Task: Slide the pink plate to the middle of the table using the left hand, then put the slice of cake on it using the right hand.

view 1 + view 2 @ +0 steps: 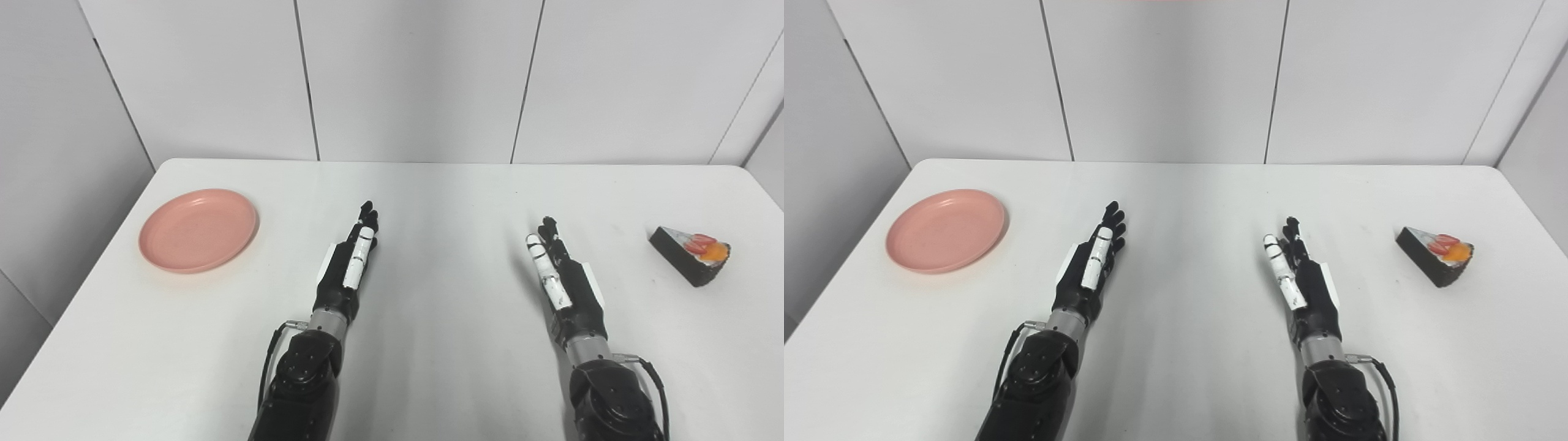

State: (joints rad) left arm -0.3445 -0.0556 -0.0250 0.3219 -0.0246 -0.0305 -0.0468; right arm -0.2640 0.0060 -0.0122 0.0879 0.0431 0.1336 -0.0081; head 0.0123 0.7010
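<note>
Black robot hand (pixel 349 263), white thumb.

Both forearms are cut off by the bottom edge. The bench (pixel 429 367) runs past the bottom and side edges. The cake slice (pixel 1436 254) topping is too small to identify. Each palm faces inward; its inner surface is hidden.

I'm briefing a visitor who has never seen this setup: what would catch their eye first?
Probably the pink plate, the one big patch of colour, far left on the white table. Next the dark slice of cake with red and orange topping, far right. Between them the left hand and right hand lie open, holding nothing.
</note>
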